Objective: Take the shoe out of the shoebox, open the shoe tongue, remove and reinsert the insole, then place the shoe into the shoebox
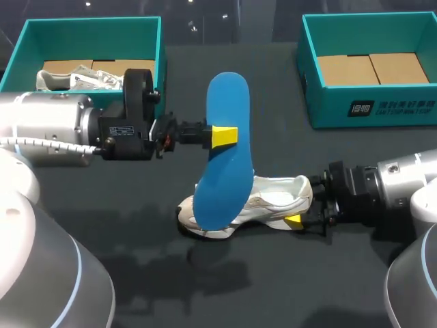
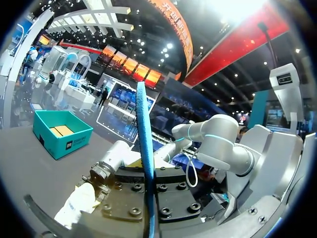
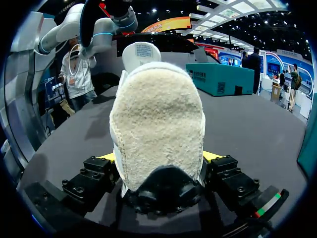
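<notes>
At the far left, the left shoebox stands at the back of the table. Something pale lies in it, against its near wall; it looks like another shoe, but I cannot be sure.

My left arm comes in level above the table, just in front of that box. My left gripper is clamped on the blue insole, with its fingers closed to the insole's thickness and gripping one long edge about halfway up. The insole stands nearly upright in the air. From the left wrist it shows edge-on, as a thin blue strip running out between my fingers. In the head view its lower end overlaps the toe of the shoe; I cannot tell whether the two touch.

The shoe is white and sits on the table near the middle, outside both boxes, with its toe to the left and its heel to the right.

My right gripper has the heel, one yellow fingertip pressed to each side, so it is spread to the heel's width.

The right shoebox stands at the back right, well apart from the shoe, with its cardboard floor bare.
</notes>
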### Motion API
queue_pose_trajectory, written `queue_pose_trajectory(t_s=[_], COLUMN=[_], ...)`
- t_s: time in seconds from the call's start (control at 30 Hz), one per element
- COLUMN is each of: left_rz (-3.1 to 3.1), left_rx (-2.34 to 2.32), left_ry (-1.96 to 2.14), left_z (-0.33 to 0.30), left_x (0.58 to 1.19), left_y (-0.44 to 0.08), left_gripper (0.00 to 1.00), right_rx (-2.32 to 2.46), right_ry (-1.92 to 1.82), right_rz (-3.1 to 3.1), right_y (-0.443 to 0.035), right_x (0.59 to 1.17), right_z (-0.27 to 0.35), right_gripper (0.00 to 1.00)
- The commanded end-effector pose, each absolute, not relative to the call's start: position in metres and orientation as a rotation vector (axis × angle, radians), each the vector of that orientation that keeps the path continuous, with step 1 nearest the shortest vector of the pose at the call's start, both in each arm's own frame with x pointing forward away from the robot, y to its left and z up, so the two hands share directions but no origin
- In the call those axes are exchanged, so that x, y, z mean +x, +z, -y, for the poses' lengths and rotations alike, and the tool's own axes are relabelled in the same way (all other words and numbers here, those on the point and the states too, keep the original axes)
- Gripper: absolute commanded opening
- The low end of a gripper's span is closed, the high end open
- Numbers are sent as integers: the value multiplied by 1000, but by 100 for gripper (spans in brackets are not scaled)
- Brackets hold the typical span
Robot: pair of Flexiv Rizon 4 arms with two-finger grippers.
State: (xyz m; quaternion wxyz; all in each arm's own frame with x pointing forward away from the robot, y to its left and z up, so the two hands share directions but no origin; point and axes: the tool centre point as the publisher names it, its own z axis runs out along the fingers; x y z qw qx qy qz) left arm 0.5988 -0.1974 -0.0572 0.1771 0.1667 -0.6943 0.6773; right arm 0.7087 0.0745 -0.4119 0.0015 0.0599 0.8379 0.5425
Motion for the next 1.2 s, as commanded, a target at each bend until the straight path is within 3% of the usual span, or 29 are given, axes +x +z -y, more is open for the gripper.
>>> queue_pose_trajectory(t_s=[0.03, 0.07, 0.1, 0.13, 0.73, 0.93, 1.07, 1.2], left_rz=[1963, 1963, 1963, 1963, 1963, 1963, 1963, 1963], left_rx=[474, 474, 474, 474, 474, 474, 474, 474], left_ry=[1921, 1921, 1921, 1921, 1921, 1921, 1921, 1921], left_z=[197, 197, 197, 197, 197, 197, 197, 197], left_x=[597, 597, 597, 597, 597, 597, 597, 597], left_y=[-58, -58, -58, -58, -58, -58, -58, -58], left_gripper=[0, 0, 0, 0, 0, 0, 0, 0], right_rx=[206, 223, 219, 217, 291, 354, 523, 523], right_ry=[1676, 1664, 1660, 1655, 1320, 1055, 551, 551], right_rz=[-2675, -2690, -2699, -2703, -3030, -3167, -3130, -3130], right_y=[-413, -414, -414, -414, -392, -381, -356, -356], right_x=[709, 710, 710, 710, 698, 696, 690, 690], right_z=[-75, -75, -75, -74, -34, -23, -23, -23], right_gripper=[0, 15, 38, 99, 100, 100, 100, 100])
